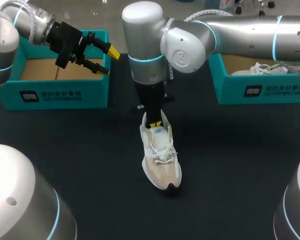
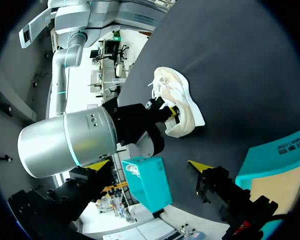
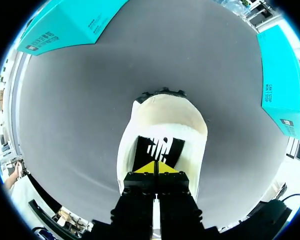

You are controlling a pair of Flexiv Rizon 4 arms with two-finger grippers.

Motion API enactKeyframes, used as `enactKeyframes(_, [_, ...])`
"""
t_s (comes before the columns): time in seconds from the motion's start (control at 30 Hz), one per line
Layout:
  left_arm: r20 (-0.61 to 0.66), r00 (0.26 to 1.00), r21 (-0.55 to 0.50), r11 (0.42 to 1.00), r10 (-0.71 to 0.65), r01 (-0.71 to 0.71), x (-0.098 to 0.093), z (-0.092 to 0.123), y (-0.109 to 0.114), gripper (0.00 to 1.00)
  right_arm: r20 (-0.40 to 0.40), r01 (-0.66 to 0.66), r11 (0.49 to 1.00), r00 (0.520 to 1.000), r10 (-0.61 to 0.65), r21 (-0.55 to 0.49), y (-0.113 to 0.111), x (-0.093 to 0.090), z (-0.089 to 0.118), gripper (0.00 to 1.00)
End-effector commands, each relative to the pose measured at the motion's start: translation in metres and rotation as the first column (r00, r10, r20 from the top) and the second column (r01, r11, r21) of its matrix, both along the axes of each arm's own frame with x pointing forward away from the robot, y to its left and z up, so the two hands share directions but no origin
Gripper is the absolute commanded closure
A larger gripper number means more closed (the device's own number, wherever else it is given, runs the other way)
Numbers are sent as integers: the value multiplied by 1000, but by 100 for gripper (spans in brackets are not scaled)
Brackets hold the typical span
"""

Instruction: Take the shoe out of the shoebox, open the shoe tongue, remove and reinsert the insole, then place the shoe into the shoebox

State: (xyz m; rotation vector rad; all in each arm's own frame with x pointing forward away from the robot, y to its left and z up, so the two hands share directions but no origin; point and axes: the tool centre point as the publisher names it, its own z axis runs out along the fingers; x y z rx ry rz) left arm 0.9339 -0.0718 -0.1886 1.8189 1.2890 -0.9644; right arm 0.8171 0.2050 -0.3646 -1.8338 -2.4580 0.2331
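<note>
Table point(image 1: 65, 150): bare tabletop runs along the near edge and on both sides of the shoe point(image 1: 162, 165), which lies at the middle, toe toward the near edge.

Far left corner: the left shoebox point(image 1: 55, 95) is open-topped and its inside shows bare cardboard. The left gripper point(image 1: 104, 59) hangs over its right wall with fingers spread, narrowing entry from above at that side.

Far right corner: the right shoebox point(image 1: 260, 92) is taken up by a second shoe point(image 1: 270, 70).

Between the boxes, the right arm point(image 1: 230, 30) spans in from the right and stands upright over the shoe's heel. The right gripper point(image 3: 155, 169) has its tips pressed together inside the shoe's opening. This blocks access to the heel from above and from the far edge. The toe and laces are unobstructed.
</note>
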Motion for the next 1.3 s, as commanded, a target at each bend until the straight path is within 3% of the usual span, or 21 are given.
enactKeyframes(0.03, [1, 1000, 2, 1000, -1, 1, 0, 0, 0, 0, -5, -2, 1000, 1000, 2, -5, 2, -4, 9, 100])
enactKeyframes(0.27, [1, 1000, 2, 1000, -1, 1, 0, 0, 0, 0, -8, -20, 1000, 1000, 20, -19, 3, -10, 31, 100])
enactKeyframes(0.6, [1, 1000, 2, 1000, -1, 1, 0, 0, 0, 0, -18, 5, 1000, 1000, -6, -18, -7, -26, 39, 100])
enactKeyframes(0.93, [1, 1000, 2, 1000, -1, 1, 0, 0, 0, 0, 12, 15, 1000, 1000, -15, -3, -4, -7, 40, 100])
enactKeyframes(1.3, [1, 1000, 2, 1000, -1, 1, 0, 0, 0, 0, -91, 40, 999, 995, -40, -2, -2, 14, 32, 100])
